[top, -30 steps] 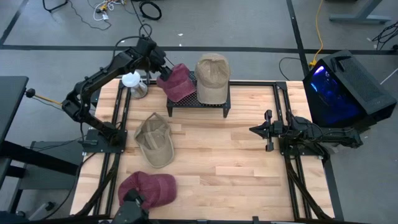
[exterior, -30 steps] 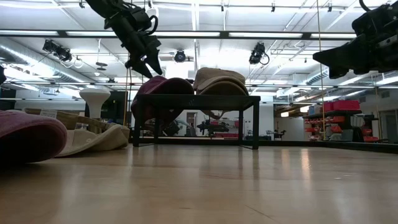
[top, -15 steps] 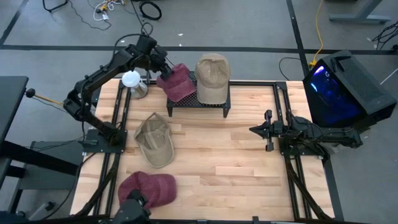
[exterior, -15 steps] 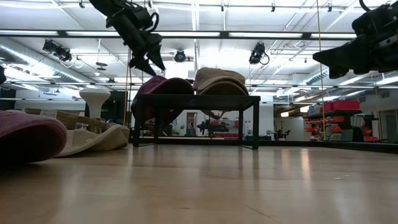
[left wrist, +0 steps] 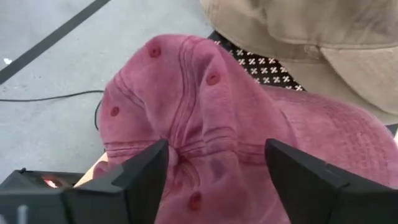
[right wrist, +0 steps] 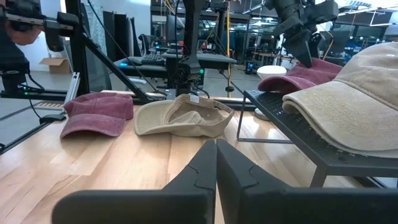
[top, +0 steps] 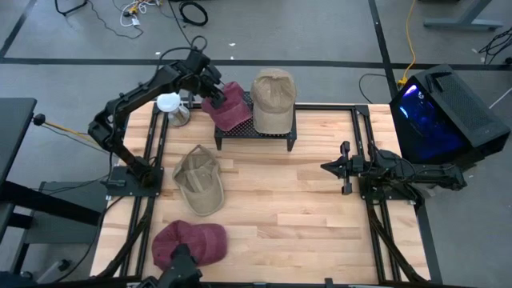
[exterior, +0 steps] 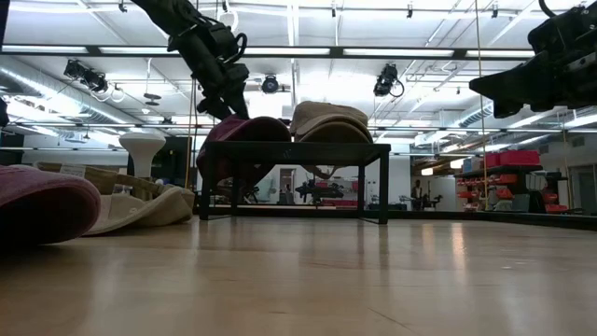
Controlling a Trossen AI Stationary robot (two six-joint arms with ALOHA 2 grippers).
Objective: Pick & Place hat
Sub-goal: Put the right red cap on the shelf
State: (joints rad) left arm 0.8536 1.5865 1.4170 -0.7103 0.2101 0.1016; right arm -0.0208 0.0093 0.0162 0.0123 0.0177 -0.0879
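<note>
Left jaws open, poised just above crumpled maroon cotton cap, not touching; one finger to each side of the crown. Cap draped over the near end of black perforated metal stand, hanging partly off its edge. Tan canvas cap on same stand, just beyond the jaws. Right jaws closed, empty, well apart over the wooden slatted table.
</note>
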